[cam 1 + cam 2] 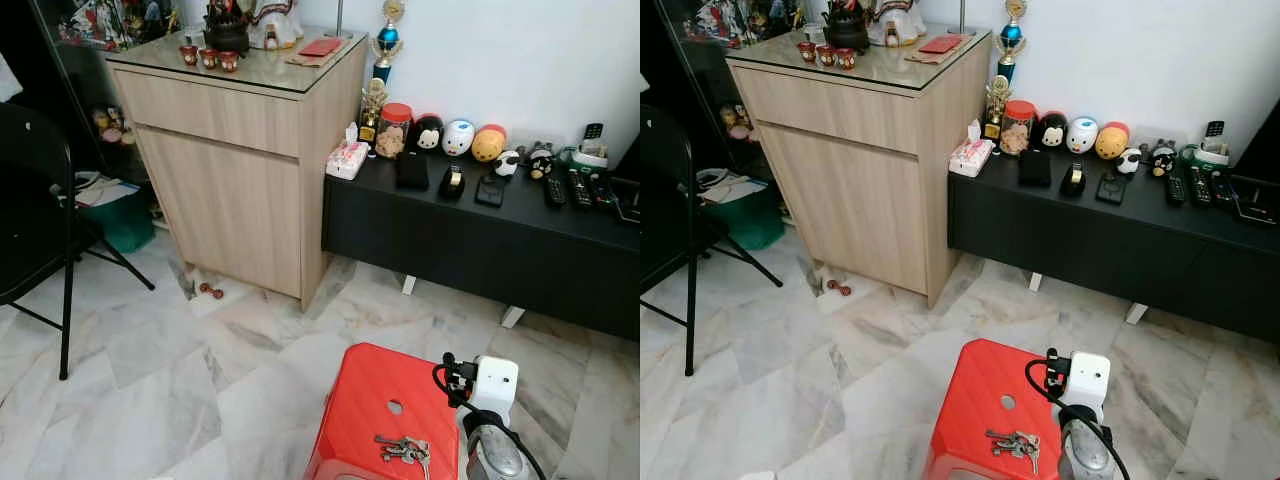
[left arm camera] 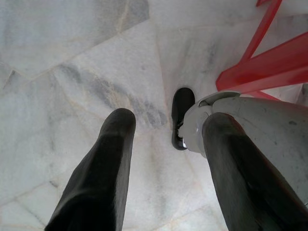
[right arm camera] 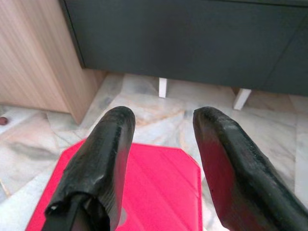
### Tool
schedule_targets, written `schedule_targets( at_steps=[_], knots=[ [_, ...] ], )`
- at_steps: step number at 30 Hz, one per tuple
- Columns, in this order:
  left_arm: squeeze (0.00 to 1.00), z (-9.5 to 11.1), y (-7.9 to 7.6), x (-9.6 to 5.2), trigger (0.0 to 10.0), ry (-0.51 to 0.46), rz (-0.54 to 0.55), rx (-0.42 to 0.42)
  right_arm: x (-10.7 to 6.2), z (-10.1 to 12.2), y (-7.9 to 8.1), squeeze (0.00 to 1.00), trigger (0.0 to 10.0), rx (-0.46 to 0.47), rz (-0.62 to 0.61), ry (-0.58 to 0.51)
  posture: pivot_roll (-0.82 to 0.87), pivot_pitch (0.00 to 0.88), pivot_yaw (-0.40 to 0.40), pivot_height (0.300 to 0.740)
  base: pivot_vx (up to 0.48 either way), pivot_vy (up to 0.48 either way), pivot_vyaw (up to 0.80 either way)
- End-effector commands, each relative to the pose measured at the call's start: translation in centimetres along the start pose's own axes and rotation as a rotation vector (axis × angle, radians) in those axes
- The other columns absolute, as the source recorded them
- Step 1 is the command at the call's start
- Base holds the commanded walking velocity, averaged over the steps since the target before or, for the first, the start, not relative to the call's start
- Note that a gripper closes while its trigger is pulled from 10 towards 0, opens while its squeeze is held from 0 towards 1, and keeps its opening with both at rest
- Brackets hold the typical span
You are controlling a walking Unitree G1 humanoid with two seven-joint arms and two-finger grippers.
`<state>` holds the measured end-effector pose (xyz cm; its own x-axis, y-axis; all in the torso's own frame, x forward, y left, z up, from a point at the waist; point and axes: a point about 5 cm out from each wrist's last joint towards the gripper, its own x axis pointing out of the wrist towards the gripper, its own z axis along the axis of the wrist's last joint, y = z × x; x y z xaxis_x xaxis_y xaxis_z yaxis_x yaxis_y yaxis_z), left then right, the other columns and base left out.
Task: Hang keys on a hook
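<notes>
The right gripper (image 3: 163, 120) has its two black fingers (image 3: 103, 154) spread well apart with nothing between them; it hovers above the red stool (image 1: 372, 395), its fingers pointing toward the black low cabinet (image 1: 480, 240) and the marble floor (image 1: 180, 370) in front of it. In the head views the right arm (image 1: 485, 420) shows at the lower right, just beside the stool's right edge; its fingers cannot be made out there. The left gripper (image 2: 166, 130) hangs with its fingers likewise wide apart and empty, pointing down at the floor, with a red stool leg and the robot's own foot (image 2: 183, 118) beneath it.

The keys (image 1: 404, 449) lie flat on the stool's seat, close to its near edge and just below the round hole in the seat's middle; they lie just to the left of the right arm, untouched by either gripper; in the right wrist view they cannot be made out.

Behind the stool stands a wooden cabinet (image 1: 235, 170) with a glass top, to the left of the black low cabinet, which carries small round figures, a jar and remote controls; a black folding chair (image 1: 40, 220) stands at the far left.
</notes>
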<state>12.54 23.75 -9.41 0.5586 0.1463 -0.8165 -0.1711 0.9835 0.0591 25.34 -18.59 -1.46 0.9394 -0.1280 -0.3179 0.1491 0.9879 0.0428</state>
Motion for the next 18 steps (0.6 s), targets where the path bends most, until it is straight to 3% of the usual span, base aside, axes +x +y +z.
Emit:
schedule_targets(
  at_steps=[1, 18],
  knots=[
    [0.00, -0.29, 0.03, -0.07, 10.0, 0.012, 0.000, 0.013, 0.31, 0.35, 0.10, 0.00, 10.0, 0.017, -0.009, 0.004, 0.15, 0.000, -0.062, 0.725, 0.000, 0.000, 0.00],
    [0.00, -0.30, 0.00, -0.07, 10.0, 0.014, -0.001, 0.013, 0.56, 0.31, -0.57, 0.00, 10.0, 0.049, -0.043, 0.037, 0.16, 0.000, -0.059, 0.635, 0.000, 0.000, 0.00]
  ],
)
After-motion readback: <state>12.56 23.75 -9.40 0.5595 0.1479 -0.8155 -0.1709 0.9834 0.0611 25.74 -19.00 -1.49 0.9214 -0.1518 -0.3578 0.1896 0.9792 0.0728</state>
